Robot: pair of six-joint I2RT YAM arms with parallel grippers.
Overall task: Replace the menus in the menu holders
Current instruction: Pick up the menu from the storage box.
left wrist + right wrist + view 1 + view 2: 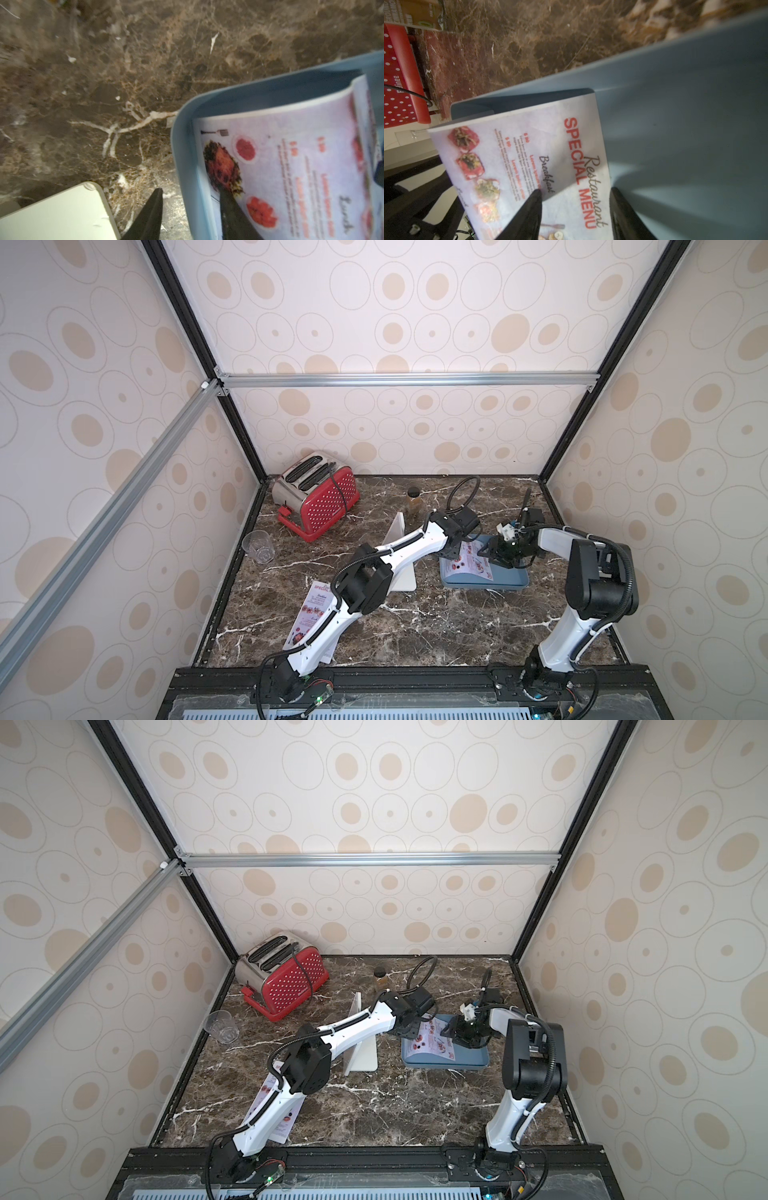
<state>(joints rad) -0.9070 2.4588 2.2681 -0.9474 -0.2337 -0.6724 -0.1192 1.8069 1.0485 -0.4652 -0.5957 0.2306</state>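
One menu [467, 562] [428, 1042] lies curled in the blue-grey tray [500, 581], its far end lifted off the floor. My left gripper [190, 191] [451, 549] is open and straddles the tray wall [187, 145]: one finger over the table, the other on the menu [291, 166]. My right gripper [576, 190] [484, 556] is open over the menu's heading edge [529, 149], one finger above the paper, the other above the bare tray floor [675, 124]. The menu holder [405, 578] [365, 1056] stands left of the tray. A second menu [311, 612] lies front left, partly under my left arm.
A red dotted toaster [318, 495] sits at the back left with a clear cup [258, 545] in front of it. A small spice jar [413, 499] stands behind the holder. Walls close in the table on three sides.
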